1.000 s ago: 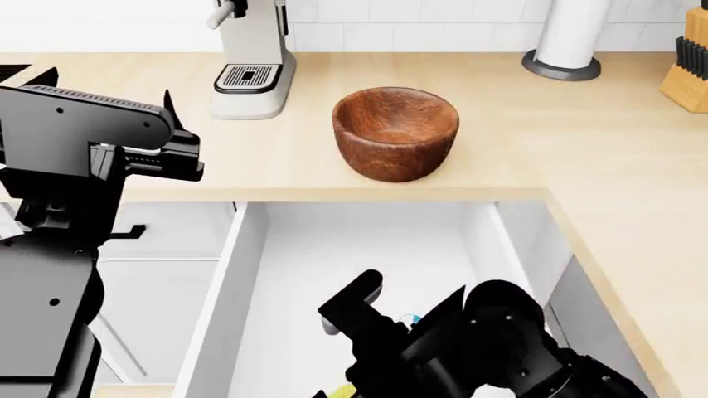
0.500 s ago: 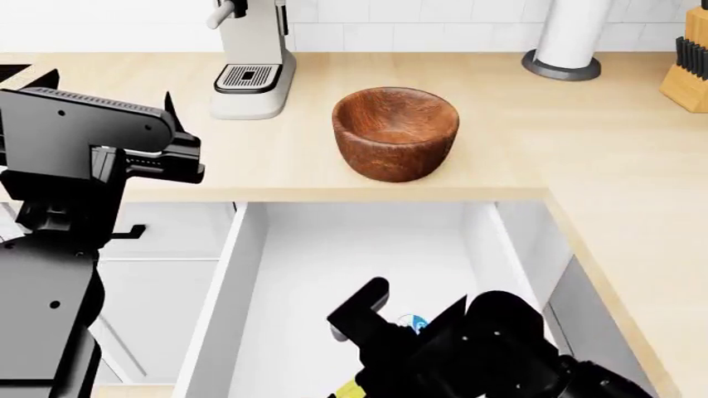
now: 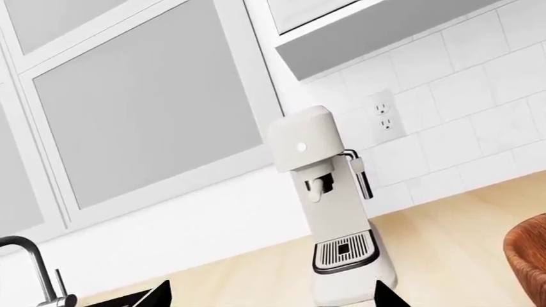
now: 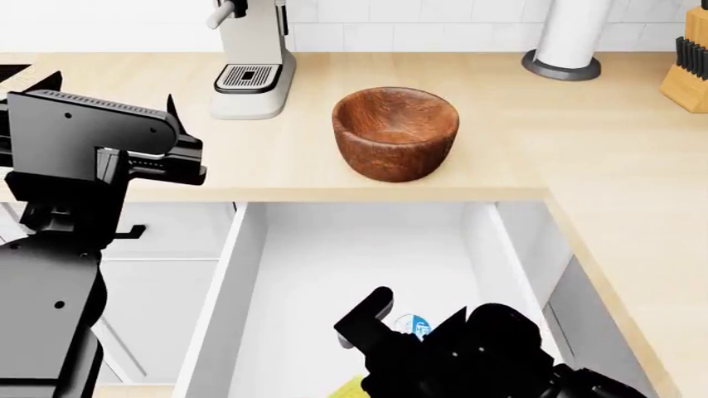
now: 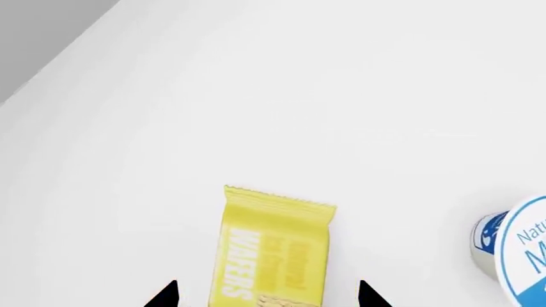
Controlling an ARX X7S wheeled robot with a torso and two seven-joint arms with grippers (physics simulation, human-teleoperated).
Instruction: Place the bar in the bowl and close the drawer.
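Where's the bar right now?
The bar lies flat on the open drawer's floor, between the right gripper's open fingertips, with the blue-lidded cup beside it.

bar (image 5: 275, 249) cut off by frame edge

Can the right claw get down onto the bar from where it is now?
Probably yes. In the right wrist view the bar lies flat on the bare drawer floor between the open right claw tips, untouched; the lidded cup sits off to one side.
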